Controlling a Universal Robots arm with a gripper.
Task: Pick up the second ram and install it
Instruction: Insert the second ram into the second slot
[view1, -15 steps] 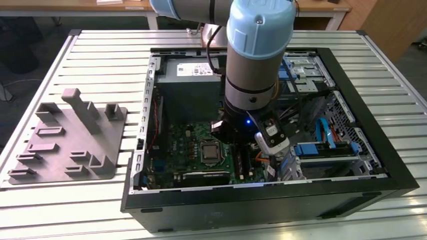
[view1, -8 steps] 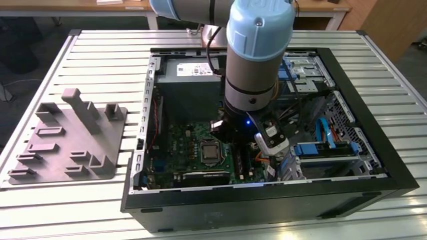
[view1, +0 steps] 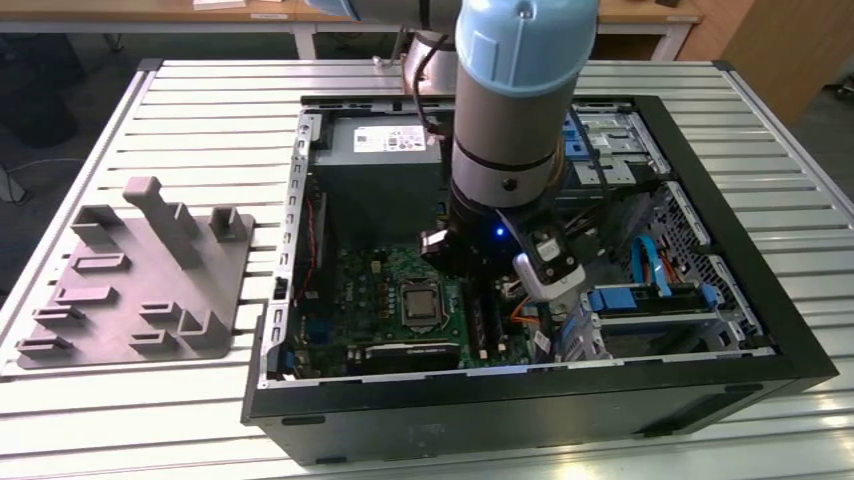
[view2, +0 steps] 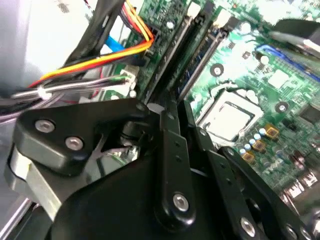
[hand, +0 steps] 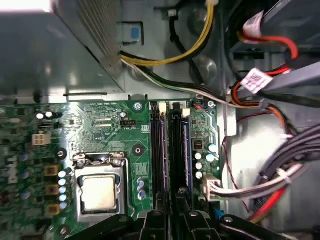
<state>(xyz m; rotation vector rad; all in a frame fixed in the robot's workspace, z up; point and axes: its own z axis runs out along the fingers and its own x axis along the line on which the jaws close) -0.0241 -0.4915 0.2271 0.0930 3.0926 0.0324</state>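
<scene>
The second ram (hand: 176, 155) shows edge-on as a narrow dark strip lying along a memory slot of the green motherboard (hand: 100, 125). It runs straight into my gripper (hand: 172, 217), whose black fingers (hand: 152, 222) stand close on either side of it. In the second wrist view the same strip (view2: 197, 60) leads out from between the fingers (view2: 169, 145) of the gripper (view2: 184, 122). A parallel dark slot (hand: 157, 150) lies right beside it. In the exterior view my arm (view1: 514, 150) reaches down into the open computer case (view1: 747, 330), over the board's right part.
The processor socket (hand: 100, 192) sits beside the slots. Bundled cables (hand: 260, 180) and coloured wires (view2: 100, 57) crowd the other side. A power supply (view1: 380, 140) fills the case's far end. A grey fixture tray (view1: 134, 280) lies on the slatted table at the exterior view's left.
</scene>
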